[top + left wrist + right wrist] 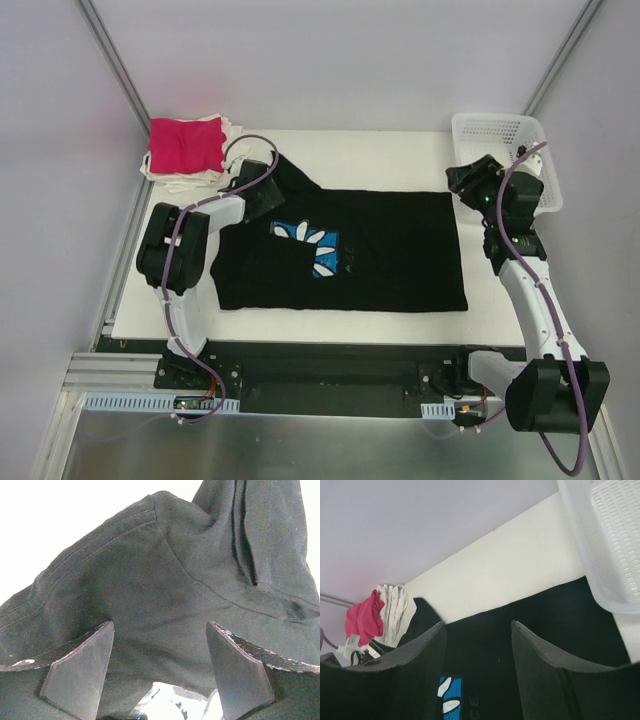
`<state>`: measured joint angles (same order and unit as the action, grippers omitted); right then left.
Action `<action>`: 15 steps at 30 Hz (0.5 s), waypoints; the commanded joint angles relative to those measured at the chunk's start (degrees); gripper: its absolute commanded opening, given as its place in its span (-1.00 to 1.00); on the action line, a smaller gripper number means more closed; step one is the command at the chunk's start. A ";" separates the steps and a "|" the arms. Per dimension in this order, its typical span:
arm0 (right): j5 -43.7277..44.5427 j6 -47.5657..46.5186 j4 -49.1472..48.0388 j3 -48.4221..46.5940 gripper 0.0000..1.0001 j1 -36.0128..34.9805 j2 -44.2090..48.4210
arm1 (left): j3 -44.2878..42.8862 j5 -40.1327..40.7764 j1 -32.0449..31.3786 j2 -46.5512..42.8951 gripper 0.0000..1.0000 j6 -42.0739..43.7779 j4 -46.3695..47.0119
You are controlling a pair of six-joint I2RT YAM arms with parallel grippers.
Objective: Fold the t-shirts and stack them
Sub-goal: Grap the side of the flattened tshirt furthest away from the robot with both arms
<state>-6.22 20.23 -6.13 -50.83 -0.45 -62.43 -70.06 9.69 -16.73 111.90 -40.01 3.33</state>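
The black shirt (400, 250) lies flat in the middle of the table (380, 150). Its left side is folded in, so only part of the blue flower print (315, 245) shows. The left gripper (160, 627) is at the shirt's 10 o'clock corner, by the sleeve (292, 175). Its fingers are wide apart, with bunched black cloth right in front of them, and they pinch nothing. The right gripper (477, 625) hangs over the 2 o'clock corner. Its fingers are spread too, and it holds nothing.

I think the step now is the next fold of this shirt. To do it well, each gripper should go low and bite the top edge, taking both layers on the left. Then both should lift and carry together toward 6 o'clock. That way the edge stays straight and no wrinkle gets trapped.

The basket (490, 118) sits at 2 o'clock, just beside the right gripper. No shirt shows inside it, but the arm hides a part. At 10 o'clock a pink shirt (185, 145) lies on top of white shirts (160, 172).
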 commanded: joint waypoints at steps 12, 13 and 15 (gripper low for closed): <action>-7.58 4.03 -3.80 -1.38 0.17 2.12 -2.69 | 13.11 13.16 1.53 -15.21 0.49 -1.05 -8.08; -8.02 3.94 -3.80 -1.29 0.17 2.03 -2.95 | 12.67 12.81 1.53 -15.30 0.49 -0.34 -8.17; -8.28 3.85 -3.80 -1.20 0.17 2.12 -3.13 | 10.83 10.88 1.53 -15.39 0.49 2.63 -7.91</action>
<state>-12.29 23.51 -7.20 -50.83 1.32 -65.58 -57.12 20.18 -15.64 99.04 -41.34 -3.95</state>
